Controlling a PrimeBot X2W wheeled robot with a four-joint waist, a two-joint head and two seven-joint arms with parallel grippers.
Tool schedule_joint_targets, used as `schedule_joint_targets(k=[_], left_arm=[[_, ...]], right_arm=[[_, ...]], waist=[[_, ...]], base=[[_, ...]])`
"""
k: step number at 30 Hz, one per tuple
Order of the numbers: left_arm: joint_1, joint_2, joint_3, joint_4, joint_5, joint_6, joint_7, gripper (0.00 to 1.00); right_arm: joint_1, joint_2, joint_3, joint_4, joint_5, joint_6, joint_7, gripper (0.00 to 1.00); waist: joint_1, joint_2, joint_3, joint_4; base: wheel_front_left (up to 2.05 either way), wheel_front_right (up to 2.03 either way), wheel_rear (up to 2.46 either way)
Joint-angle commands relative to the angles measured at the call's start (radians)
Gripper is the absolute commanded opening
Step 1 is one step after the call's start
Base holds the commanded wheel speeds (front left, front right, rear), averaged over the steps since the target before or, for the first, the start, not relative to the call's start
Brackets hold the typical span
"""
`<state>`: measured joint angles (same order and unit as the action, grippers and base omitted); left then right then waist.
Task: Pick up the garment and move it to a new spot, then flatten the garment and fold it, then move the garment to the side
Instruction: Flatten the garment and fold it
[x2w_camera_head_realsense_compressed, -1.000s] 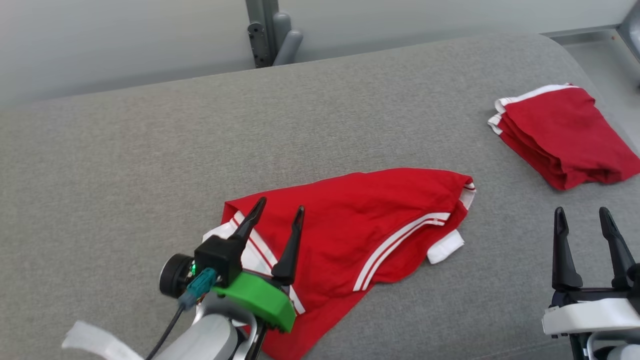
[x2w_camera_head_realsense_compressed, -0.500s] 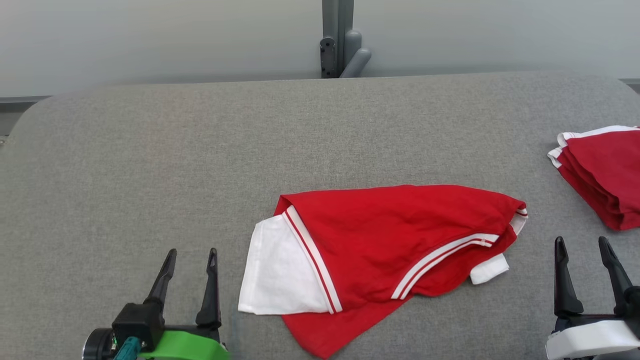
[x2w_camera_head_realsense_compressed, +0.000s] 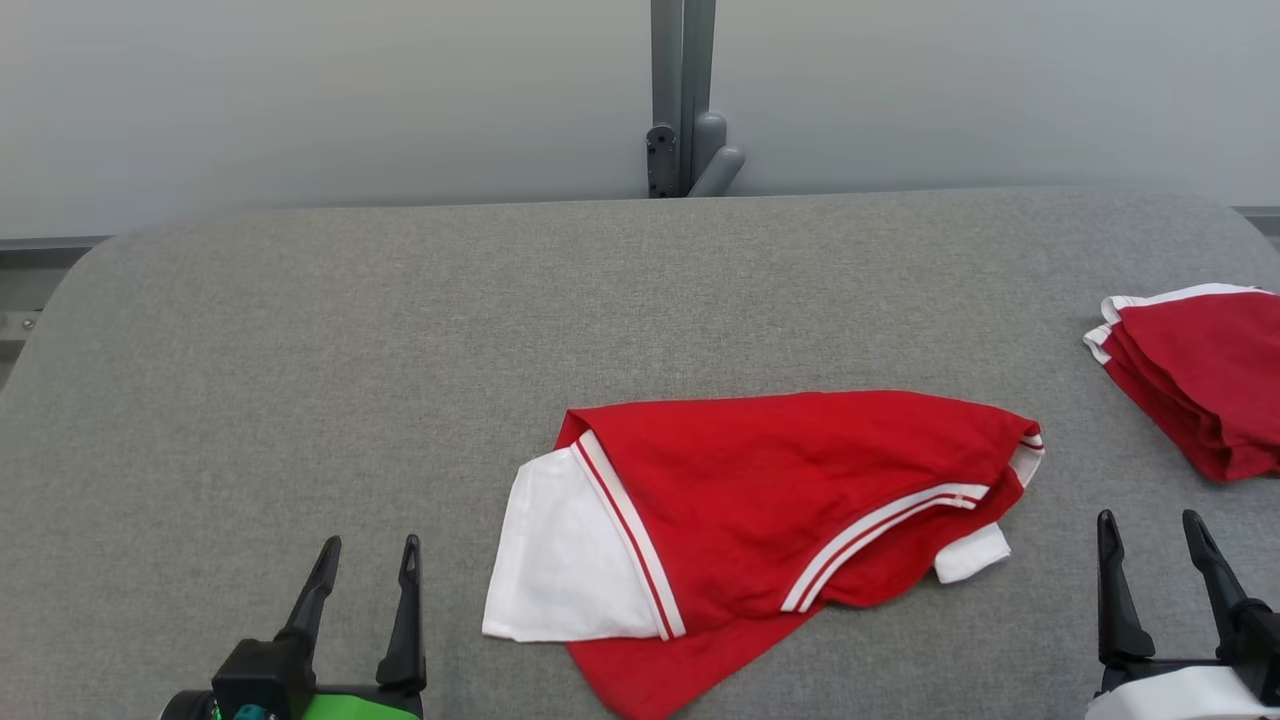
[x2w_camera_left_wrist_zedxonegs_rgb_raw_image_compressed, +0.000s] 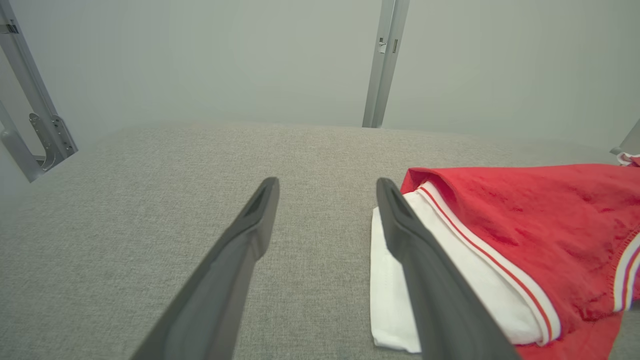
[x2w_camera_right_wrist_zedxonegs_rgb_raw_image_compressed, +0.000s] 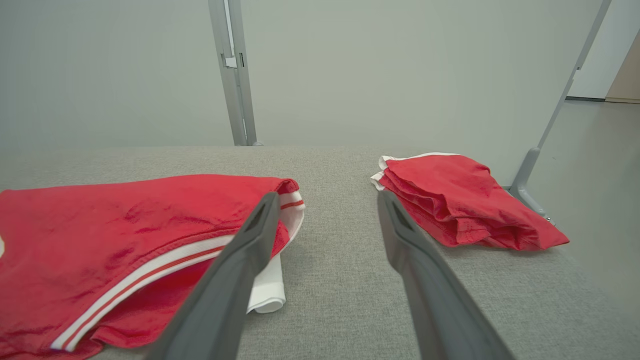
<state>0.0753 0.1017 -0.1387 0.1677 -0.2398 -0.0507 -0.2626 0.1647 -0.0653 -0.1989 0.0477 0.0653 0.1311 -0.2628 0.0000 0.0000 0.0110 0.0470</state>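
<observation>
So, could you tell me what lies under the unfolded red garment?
A white panel pokes out beneath the red garment at its left; grey table lies below; anything else is covered.

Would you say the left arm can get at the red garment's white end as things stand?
Probably yes: the left gripper stands open and empty, and only bare grey table lies between it and the white end of the garment, just to its right.
</observation>
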Motion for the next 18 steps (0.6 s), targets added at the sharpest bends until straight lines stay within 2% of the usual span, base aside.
schedule_joint_targets(k=[1,4,8,15,18], left_arm=[[0.015,-0.006,0.008,0.003,0.011,-0.008,-0.002,1.00],[0.027,-0.019,0.020,0.040,0.012,-0.026,-0.002,1.00],[0.000,-0.037,-0.020,0.172,-0.047,-0.055,-0.001,1.00],[-0.090,-0.046,-0.079,0.366,-0.122,-0.069,0.048,1.00],[-0.116,-0.046,-0.093,0.408,-0.141,-0.068,0.069,1.00]], right_arm=[[0.014,0.002,0.003,0.001,0.003,-0.001,-0.003,1.00],[0.012,0.003,0.009,-0.003,0.006,-0.001,-0.003,1.00],[0.008,0.005,0.017,-0.010,0.010,-0.001,-0.003,1.00],[-0.008,0.005,0.018,-0.017,0.014,-0.001,-0.003,1.00],[-0.009,0.006,0.015,-0.017,0.014,-0.001,-0.003,1.00]], waist=[[0.0000,0.0000,-0.001,-0.004],[0.0000,0.0000,-0.002,-0.012],[0.0000,0.0000,0.004,-0.025],[0.0000,0.0000,0.025,-0.047],[0.0000,0.0000,0.031,-0.054]], base=[[0.00,0.00,0.00],[0.00,0.00,0.00],[0.00,0.00,0.00],[0.00,0.00,0.00],[0.00,0.00,0.00]])
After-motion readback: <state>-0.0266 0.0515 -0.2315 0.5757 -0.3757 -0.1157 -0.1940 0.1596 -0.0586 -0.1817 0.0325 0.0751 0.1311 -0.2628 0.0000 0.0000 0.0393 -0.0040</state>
